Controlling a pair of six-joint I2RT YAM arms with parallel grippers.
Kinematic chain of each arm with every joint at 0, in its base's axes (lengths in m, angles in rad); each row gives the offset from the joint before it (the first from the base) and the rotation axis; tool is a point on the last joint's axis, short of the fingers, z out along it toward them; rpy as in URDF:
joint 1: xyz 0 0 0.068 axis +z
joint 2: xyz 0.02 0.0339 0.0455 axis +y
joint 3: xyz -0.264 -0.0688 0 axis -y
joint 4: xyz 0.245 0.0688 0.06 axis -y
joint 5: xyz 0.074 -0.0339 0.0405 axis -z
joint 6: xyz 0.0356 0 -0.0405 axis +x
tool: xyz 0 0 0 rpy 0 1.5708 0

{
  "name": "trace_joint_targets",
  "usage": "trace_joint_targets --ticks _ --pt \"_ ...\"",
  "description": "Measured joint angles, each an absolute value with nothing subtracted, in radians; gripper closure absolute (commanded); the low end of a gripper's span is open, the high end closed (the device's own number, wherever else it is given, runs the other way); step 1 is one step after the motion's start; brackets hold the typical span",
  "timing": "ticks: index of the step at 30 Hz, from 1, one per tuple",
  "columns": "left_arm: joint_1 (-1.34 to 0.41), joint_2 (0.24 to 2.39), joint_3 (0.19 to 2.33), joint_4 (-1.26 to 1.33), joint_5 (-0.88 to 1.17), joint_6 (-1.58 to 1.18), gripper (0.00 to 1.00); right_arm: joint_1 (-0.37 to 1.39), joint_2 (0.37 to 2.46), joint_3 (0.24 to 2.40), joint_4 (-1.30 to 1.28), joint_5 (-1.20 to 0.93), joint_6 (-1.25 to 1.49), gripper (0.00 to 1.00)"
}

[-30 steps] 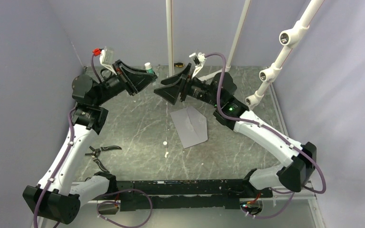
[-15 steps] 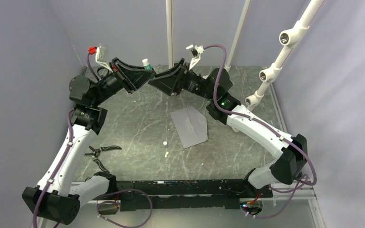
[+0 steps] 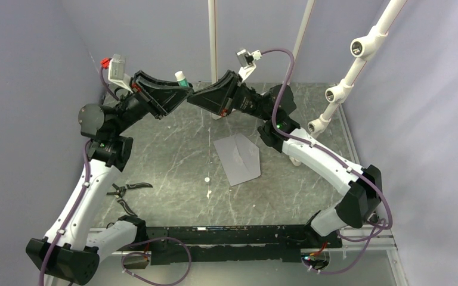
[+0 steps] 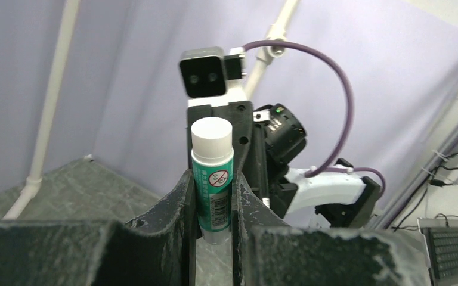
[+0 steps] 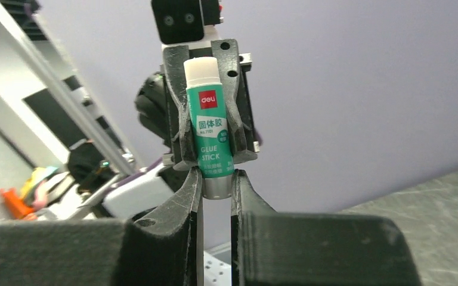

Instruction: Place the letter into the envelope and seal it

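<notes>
The grey envelope [image 3: 238, 158] lies flat on the table, its pointed flap towards the right. The letter is hidden. Both grippers are raised at the back, tip to tip, well above and left of the envelope. My left gripper [image 3: 179, 90] [image 4: 212, 182] is shut on the body of a green glue stick [image 3: 180, 77] [image 4: 213, 190] with a white cap. My right gripper [image 3: 193, 96] [image 5: 216, 179] faces it, and its jaws are shut on the grey base of the same glue stick [image 5: 210, 140].
A black hand tool [image 3: 125, 192] lies at the table's left near the left arm. Two small white bits [image 3: 206, 179] rest left of the envelope. White poles [image 3: 213, 36] stand at the back and a white pipe frame [image 3: 346, 77] at the right.
Both grippers have risen. The right one swung left to meet the left one, and its jaws closed from wide open onto the base of the glue stick.
</notes>
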State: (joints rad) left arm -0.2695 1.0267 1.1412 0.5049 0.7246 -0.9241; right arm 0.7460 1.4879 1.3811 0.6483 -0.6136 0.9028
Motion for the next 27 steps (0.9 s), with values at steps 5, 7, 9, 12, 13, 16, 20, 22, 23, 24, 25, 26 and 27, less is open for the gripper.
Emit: trace_joint_targets --ticks 5,7,9,12,13,16,20,22,23,24,25,26,27 --pt "-0.277 1.022 1.141 0.587 0.777 -0.94 0.98 0.732 1.506 1.373 0.775 -0.69 1.078 1.0" --pt "-0.28 1.018 1.14 0.584 0.798 -0.936 0.97 0.728 1.506 1.353 0.814 -0.704 1.131 1.0" --pt "-0.284 1.012 1.135 0.575 0.815 -0.929 0.98 0.723 1.506 1.324 0.862 -0.717 1.188 1.0" --pt "-0.285 1.008 1.119 0.564 0.828 -0.929 0.97 0.717 1.507 1.28 0.925 -0.715 1.264 0.74" --pt "-0.285 1.008 1.116 0.563 0.83 -0.93 0.98 0.714 1.507 1.269 0.943 -0.715 1.28 0.54" --pt "-0.282 1.006 1.116 0.547 0.828 -0.919 0.98 0.706 1.507 1.261 0.958 -0.697 1.278 0.25" --pt "-0.27 0.981 1.116 0.514 0.765 -0.908 0.97 0.707 1.451 1.306 0.709 -0.598 0.971 0.17" --pt "-0.27 0.973 1.117 0.477 0.721 -0.907 0.98 0.761 1.423 1.348 0.547 -0.499 0.767 0.16" --pt "-0.27 0.972 1.118 0.444 0.691 -0.907 0.98 0.812 1.406 1.374 0.46 -0.438 0.636 0.16" --pt "-0.27 0.972 1.118 0.424 0.674 -0.907 0.98 0.841 1.397 1.386 0.414 -0.403 0.56 0.17" --pt "-0.27 0.974 1.119 0.392 0.647 -0.907 0.98 0.877 1.388 1.398 0.364 -0.357 0.471 0.18" --pt "-0.27 0.978 1.119 0.369 0.628 -0.907 0.98 0.908 1.38 1.406 0.324 -0.312 0.389 0.18" --pt "-0.27 0.981 1.119 0.348 0.611 -0.908 0.98 0.927 1.375 1.409 0.296 -0.267 0.317 0.19"
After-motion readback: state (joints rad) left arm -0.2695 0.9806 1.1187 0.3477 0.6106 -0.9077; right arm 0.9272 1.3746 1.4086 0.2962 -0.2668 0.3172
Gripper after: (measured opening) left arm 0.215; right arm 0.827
